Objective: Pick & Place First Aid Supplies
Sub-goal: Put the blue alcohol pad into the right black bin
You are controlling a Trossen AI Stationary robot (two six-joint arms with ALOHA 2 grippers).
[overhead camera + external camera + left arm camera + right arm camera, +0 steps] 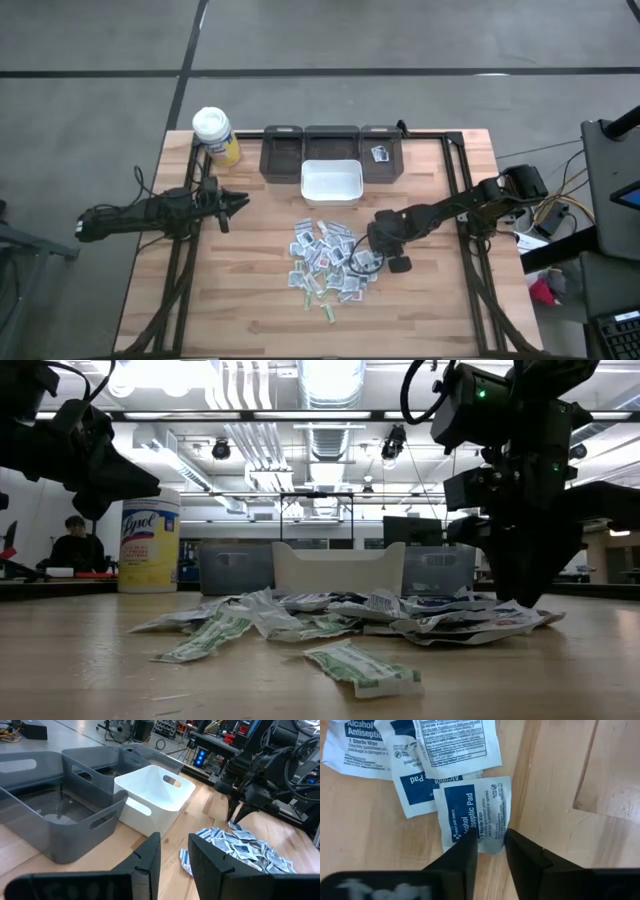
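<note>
First aid supplies (325, 258) lie heaped mid-bench, where the right hand (490, 851), at the heap's three o'clock edge, is pinching an antiseptic pad packet (475, 812), probably the pick step; next, lift toward the right-hand grey bin.

Three grey bins (282, 152), one white bin (331, 181)

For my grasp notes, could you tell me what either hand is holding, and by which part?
The right hand pinches the edge of one alcohol pad packet; whether that grip is secure cannot be told. The left hand holds nothing.
</note>
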